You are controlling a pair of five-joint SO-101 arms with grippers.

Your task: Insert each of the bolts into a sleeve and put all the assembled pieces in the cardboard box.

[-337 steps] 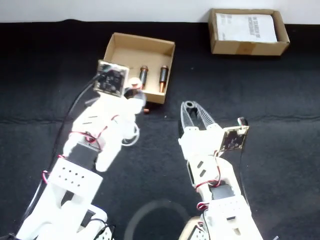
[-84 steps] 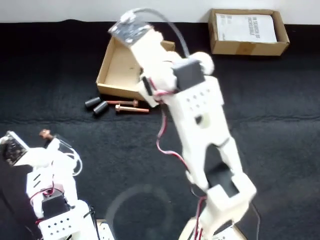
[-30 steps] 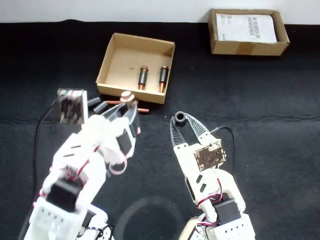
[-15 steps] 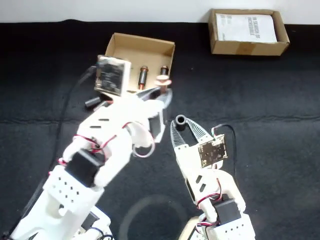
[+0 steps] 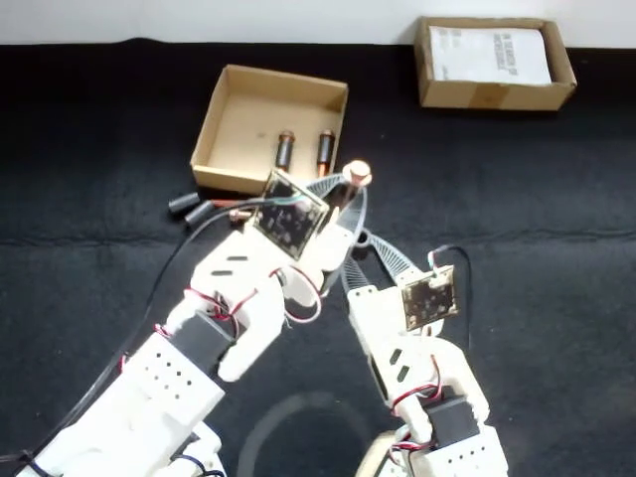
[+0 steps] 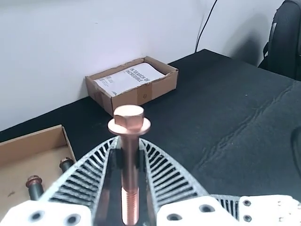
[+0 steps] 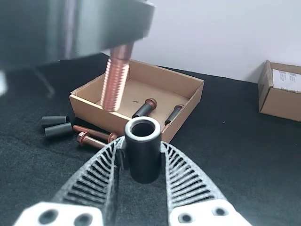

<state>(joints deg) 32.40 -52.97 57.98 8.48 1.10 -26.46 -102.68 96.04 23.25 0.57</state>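
A copper bolt (image 6: 129,169) stands head up, clamped between the fingers of the left gripper (image 6: 128,143). Its threaded end hangs close above the open mouth of a black sleeve (image 7: 142,157), slightly off to one side and not touching. The right gripper (image 7: 142,145) grips that sleeve upright. Beyond both grippers lies the cardboard box (image 5: 227,109), holding two assembled pieces (image 5: 284,149). Two loose sleeves (image 7: 59,129) and two loose bolts (image 7: 94,132) lie just outside it.

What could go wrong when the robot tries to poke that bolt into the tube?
The bolt tip isn't lined up over the sleeve hole yet, so it might hit the rim and jam. The left claw pinches only the thin shaft, so a bump could tilt the bolt or make it slip out.
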